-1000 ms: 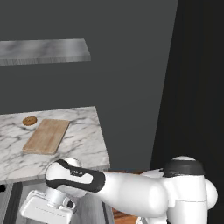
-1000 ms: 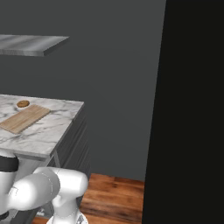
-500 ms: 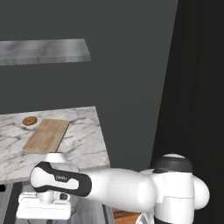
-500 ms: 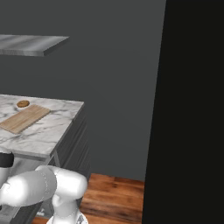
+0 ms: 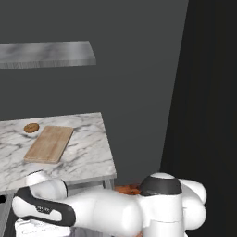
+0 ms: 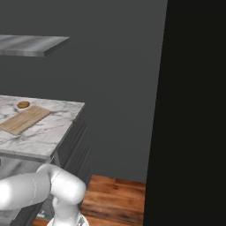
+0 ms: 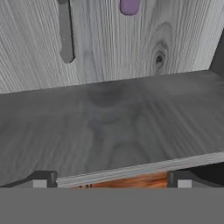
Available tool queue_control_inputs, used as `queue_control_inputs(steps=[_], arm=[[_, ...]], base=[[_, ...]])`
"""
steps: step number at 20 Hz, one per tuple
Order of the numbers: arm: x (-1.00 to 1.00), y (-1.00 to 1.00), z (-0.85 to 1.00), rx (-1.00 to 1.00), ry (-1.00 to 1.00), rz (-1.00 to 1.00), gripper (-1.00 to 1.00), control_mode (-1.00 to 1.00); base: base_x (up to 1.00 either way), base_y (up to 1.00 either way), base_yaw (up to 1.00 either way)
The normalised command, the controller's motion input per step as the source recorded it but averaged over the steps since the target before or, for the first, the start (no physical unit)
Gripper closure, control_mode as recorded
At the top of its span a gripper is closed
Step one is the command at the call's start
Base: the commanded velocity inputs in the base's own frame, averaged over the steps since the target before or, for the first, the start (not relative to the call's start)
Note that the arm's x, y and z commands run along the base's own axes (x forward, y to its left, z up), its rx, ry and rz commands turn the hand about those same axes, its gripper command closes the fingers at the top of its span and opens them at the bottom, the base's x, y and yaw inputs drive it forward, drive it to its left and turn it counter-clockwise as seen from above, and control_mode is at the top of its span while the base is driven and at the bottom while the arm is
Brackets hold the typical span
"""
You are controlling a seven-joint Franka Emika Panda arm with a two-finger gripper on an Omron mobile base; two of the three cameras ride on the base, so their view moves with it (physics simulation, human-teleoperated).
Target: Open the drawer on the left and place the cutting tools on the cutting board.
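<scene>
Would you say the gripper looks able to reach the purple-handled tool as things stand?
Probably yes: the open gripper faces the purple-handled tool, which lies uncovered on the pale wood-grain surface, though well ahead of it.

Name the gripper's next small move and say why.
Probably advance the open gripper past the grey wood-grain drawer front toward the knife: it and the purple-handled tool lie farther ahead, and the cutting board holds nothing yet.

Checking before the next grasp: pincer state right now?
Pincer: open, holding nothing; its tips stand wide apart in the hand view, over the grey wood-grain drawer.
</scene>
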Motion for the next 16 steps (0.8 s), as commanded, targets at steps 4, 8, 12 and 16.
queue_control_inputs(steps=[4, 8, 12, 16], arm=[[-0.15, -0.09, -0.27, -0.17, -0.06, 0.00, -1.00, -1.00], [-0.27, -0.05, -0.25, -0.14, -0.07, 0.00, -1.00, -1.00], [-0.24, 0.00, -0.27, -0.09, -0.09, 0.05, -1.00, -1.00], [-0.06, -0.02, -0.23, -0.04, -0.12, 0.06, -1.00, -1.00]], base=[[0.00, 0.00, 0.00], [0.00, 0.00, 0.00], [0.00, 0.00, 0.00], [0.00, 0.00, 0.00]])
